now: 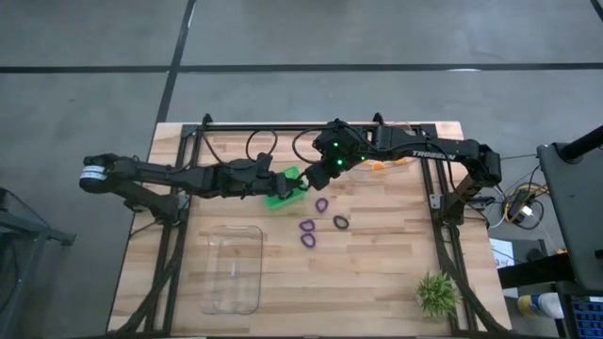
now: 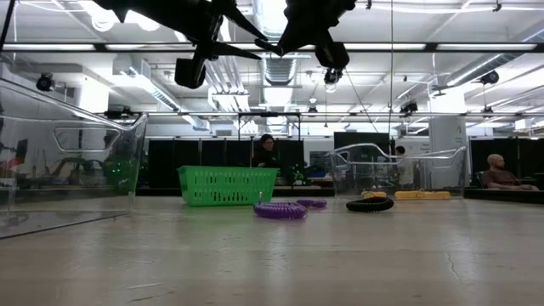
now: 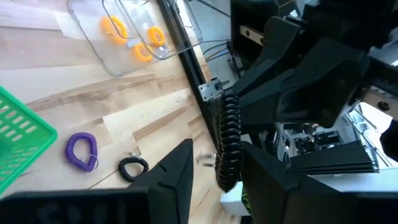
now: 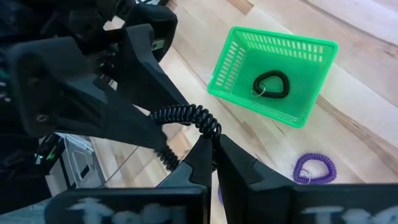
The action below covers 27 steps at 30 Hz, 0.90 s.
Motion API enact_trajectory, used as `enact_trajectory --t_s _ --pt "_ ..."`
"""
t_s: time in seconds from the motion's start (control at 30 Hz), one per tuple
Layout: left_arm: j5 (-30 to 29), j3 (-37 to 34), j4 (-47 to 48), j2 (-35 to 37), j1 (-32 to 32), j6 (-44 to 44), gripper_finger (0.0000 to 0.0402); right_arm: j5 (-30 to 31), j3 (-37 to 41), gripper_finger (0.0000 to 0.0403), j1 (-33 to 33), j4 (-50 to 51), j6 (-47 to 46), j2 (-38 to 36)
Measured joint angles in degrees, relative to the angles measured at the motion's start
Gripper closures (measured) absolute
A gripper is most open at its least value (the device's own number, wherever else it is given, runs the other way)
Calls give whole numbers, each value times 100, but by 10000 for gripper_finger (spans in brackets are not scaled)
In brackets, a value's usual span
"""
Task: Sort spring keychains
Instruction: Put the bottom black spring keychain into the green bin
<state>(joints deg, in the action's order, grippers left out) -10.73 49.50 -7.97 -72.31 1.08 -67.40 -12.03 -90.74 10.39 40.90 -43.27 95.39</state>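
Note:
A black spring keychain (image 4: 186, 114) hangs in the air between my two grippers, just right of the green bin (image 1: 283, 195). My right gripper (image 4: 213, 163) is shut on it. My left gripper (image 3: 217, 177) stands open around it. One black keychain (image 4: 271, 84) lies on the floor of the green bin. Three purple keychains (image 1: 309, 228) and a black one (image 1: 340, 222) lie flat on the table near the bin. Orange keychains (image 3: 134, 38) lie in a clear container at the far right. My left gripper has the coil's loop round one finger (image 4: 127, 130). One strand (image 3: 227, 149) runs upright between the two fingers and lies against one of them; the other finger stands apart from it. The fingers come nearly level from the table's left. My right gripper pinches the coil's end (image 4: 214, 134) between its two shut fingertips. It comes slanting down from the table's right and far side. The keychain is lifted clear of the table and drawn out toward the left gripper.
A clear bin (image 1: 234, 268) stands on the near left of the table. A small green spiky plant (image 1: 438, 294) sits at the near right corner. A clear container (image 1: 388, 160) stands at the far right. Dark frame rails run along both table sides.

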Motion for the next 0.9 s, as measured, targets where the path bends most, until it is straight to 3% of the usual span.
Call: enact_trajectory --t_s 0.27,0.6,0.9 --pt "25 0 137 0 62 19 384 -93 0 394 -42 -130 2 0" --pt "31 0 178 33 160 144 390 -181 0 387 -104 -656 37 -4" --pt "55 0 1364 291 407 432 391 -199 0 290 -125 -667 42 -15"
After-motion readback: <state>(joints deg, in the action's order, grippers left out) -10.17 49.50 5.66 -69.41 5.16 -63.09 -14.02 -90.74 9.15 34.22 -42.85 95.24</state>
